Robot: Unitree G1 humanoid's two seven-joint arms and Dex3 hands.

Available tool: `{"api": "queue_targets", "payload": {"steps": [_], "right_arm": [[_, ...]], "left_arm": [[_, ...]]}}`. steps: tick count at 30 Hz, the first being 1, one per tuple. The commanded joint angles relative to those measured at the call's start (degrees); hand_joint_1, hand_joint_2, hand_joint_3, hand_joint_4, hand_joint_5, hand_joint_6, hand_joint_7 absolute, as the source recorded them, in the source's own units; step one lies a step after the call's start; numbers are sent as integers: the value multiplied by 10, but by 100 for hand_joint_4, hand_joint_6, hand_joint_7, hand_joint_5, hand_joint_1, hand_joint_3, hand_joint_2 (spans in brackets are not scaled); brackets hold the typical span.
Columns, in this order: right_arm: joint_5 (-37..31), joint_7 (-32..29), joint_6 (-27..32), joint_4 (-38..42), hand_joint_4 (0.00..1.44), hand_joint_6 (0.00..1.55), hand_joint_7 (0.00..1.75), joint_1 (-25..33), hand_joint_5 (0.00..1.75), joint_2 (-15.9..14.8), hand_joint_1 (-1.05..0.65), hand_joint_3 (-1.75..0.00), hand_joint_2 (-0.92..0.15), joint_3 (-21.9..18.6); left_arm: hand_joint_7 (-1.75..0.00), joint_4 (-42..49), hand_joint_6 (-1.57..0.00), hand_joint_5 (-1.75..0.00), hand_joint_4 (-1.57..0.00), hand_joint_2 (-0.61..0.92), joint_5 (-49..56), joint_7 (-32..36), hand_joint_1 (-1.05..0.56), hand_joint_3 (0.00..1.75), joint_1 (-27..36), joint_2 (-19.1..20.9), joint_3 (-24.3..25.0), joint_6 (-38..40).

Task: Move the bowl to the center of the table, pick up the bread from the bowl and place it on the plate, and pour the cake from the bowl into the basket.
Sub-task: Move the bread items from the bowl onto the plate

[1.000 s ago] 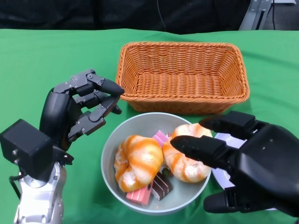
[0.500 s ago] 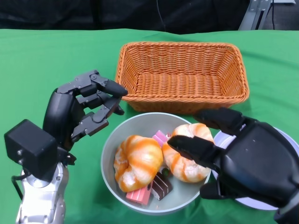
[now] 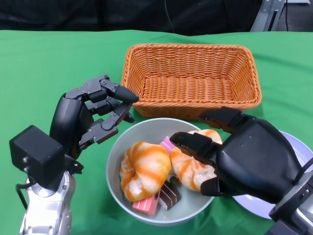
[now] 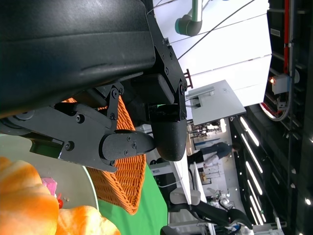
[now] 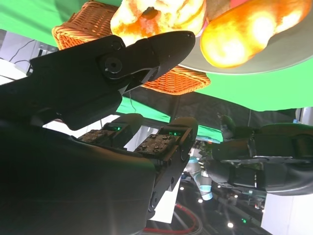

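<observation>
The grey bowl (image 3: 142, 128) stands just in front of the wicker basket (image 3: 190, 81). It holds two glazed breads, one on the left (image 3: 144, 169) and one on the right (image 3: 188, 171), plus pink and chocolate cake pieces (image 3: 168, 195). My right hand (image 3: 242, 154) reaches over the right bread with fingers spread across its top and the thumb at its near side. The right wrist view shows that bread (image 5: 156, 14) just past a finger, the others well apart. My left hand (image 3: 93, 115) hovers at the bowl's left rim, fingers bent, holding nothing.
A white plate (image 3: 254, 204) lies at the right, mostly covered by my right hand. The basket is empty and its front wall nearly touches the bowl. Green cloth (image 3: 49, 63) covers the table, which has a dark edge at the back.
My right hand has moved left from above the plate onto the right bread, uncovering part of the plate. The left hand has crept slightly closer to the bowl's rim.
</observation>
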Motion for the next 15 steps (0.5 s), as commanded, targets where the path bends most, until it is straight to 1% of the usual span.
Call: {"api": "queue_targets", "payload": {"steps": [1, 6, 11, 15], "right_arm": [[3, -1, 3, 7, 59, 61, 1, -10, 10, -1, -82, -2, -92, 7], [-1, 19, 5, 15, 57, 61, 0, -16, 8, -5, -81, -5, -92, 23], [-5, 29, 4, 27, 56, 62, 0, -25, 6, -5, -81, -7, -92, 36], [-22, 30, 8, 38, 56, 61, 0, -33, 5, -3, -82, -6, -92, 50]], "left_arm": [[-100, -2, -86, -138, -77, 84, 4, 7, -14, 47, 1, 5, 1, 2], [-101, -7, -85, -137, -76, 84, 5, 6, -13, 47, 3, 6, -1, 5], [-101, -9, -85, -137, -77, 84, 10, 8, -13, 48, 4, 7, -2, 2], [-101, -9, -85, -137, -77, 84, 11, 11, -12, 48, 4, 5, -2, -1]]}}
